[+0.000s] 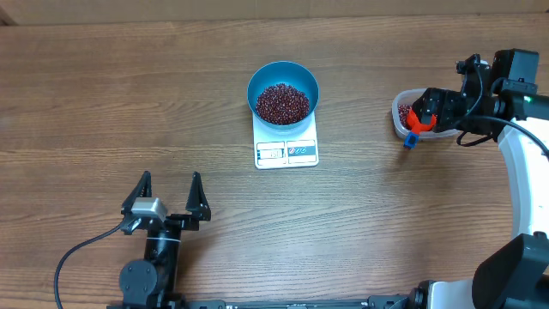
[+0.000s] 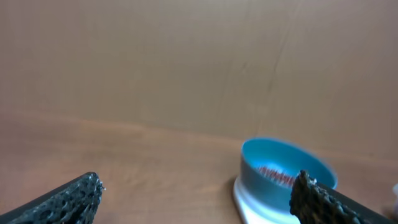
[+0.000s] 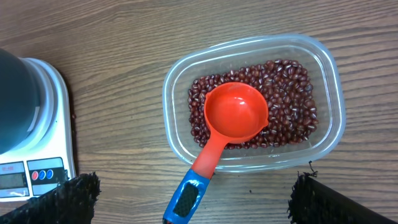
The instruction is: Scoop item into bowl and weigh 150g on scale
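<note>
While left gripper [image 1: 170, 178] and right gripper [image 3: 196, 199] hang fingers apart, empty | scoop [image 3: 235, 115] lies in tub [image 3: 333, 93] | advised: grip handle [image 3: 186, 200] squarely, add beans [image 3: 286, 87] sparingly

Black left gripper [image 1: 170, 177], rough-textured fingers [image 2: 68, 202], black cable [image 1: 73, 257] — right arm [image 1: 525, 172] white-shelled (small green light [image 1: 529, 98]).

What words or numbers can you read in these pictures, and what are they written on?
No text here can be quoted.
Display window on the scale: digits too small and faint to read.
Label beside the window: red and blue marks, lettering too small to read.
Scoop handle: dark patch, nothing readable.
Bowl and tub: no writing shows.
</note>
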Available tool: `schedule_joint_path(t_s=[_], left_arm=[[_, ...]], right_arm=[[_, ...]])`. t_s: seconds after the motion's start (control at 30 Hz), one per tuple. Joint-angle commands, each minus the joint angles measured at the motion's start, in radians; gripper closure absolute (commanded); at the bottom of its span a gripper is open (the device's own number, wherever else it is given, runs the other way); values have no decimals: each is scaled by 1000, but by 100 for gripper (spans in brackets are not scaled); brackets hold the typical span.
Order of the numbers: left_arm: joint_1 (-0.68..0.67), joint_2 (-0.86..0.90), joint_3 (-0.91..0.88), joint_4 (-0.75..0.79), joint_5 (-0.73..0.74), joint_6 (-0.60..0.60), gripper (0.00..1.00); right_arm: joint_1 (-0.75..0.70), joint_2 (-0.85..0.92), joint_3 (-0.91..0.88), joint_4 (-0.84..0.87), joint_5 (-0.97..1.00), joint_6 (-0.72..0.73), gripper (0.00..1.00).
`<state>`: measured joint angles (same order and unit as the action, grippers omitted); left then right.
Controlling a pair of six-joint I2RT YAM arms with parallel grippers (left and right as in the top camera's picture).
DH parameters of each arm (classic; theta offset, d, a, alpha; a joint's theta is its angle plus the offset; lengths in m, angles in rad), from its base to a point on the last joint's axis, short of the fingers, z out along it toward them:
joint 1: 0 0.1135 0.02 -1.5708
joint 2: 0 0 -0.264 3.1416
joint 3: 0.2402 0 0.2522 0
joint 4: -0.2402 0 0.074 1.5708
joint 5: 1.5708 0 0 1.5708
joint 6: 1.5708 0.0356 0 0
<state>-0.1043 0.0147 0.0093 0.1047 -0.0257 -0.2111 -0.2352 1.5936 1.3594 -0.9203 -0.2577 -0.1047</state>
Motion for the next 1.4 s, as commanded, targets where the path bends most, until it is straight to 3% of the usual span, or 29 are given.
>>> schedule_joint_path(t_s=[0.0,0.23,0.43,1.37], left_arm=[[16,-11,-5,-59,12,-2,0],[35,-11,-5,-185,34,67,0],[35,-11,-5,-183,45,167,1],[59,-11,-5,-183,45,212,0]], right_arm=[[-2,-23,21,2,2,-5,0],[-2,-23,21,2,2,-5,0],[-2,-23,21,2,2,-5,0],[-2,-23,21,2,2,-5,0]])
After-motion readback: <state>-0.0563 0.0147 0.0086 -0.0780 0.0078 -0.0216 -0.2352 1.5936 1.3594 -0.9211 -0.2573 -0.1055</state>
